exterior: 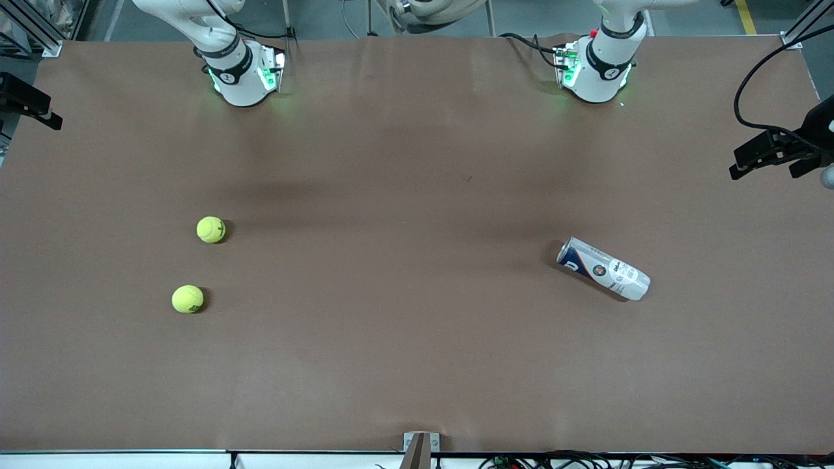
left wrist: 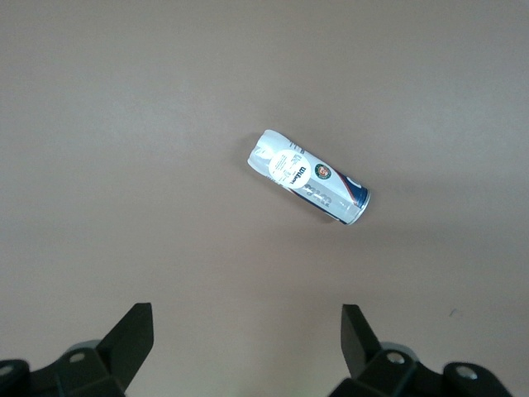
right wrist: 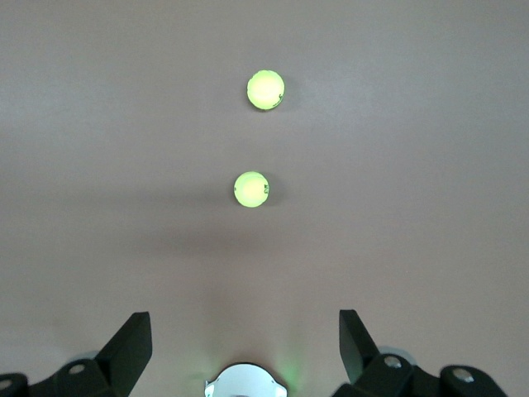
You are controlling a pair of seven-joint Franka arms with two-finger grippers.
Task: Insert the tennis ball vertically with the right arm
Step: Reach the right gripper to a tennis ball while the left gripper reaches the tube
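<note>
I'm at the very start: nothing is picked up and both arms hang high over the desk point(exterior: 417, 365), not yet reaching. Two balls lie toward the right arm's end — the farther ball point(exterior: 211, 229) and the nearer ball point(exterior: 187, 299), well apart from each other. The can point(exterior: 603, 268) lies on its side toward the left arm's end, tilted across the desk, far from both balls.

The right claw point(right wrist: 245, 343) is spread wide and empty, looking down on both balls. The left claw point(left wrist: 247, 339) is likewise wide and empty, over the can.

As I judge it, the can has to be stood upright before a ball can go in from above — that looks like the left arm's job, gripping the can's body and tipping it up. The right arm's next move would be to drop onto one ball, centring the claw on it so it doesn't roll away.

The front view shows the arm bases, and both claws at its side edges. Each wrist view shows its own claw but only half the job: the left sees the can and no balls, the right sees balls and no can. Which end of the can is open I cannot tell.
</note>
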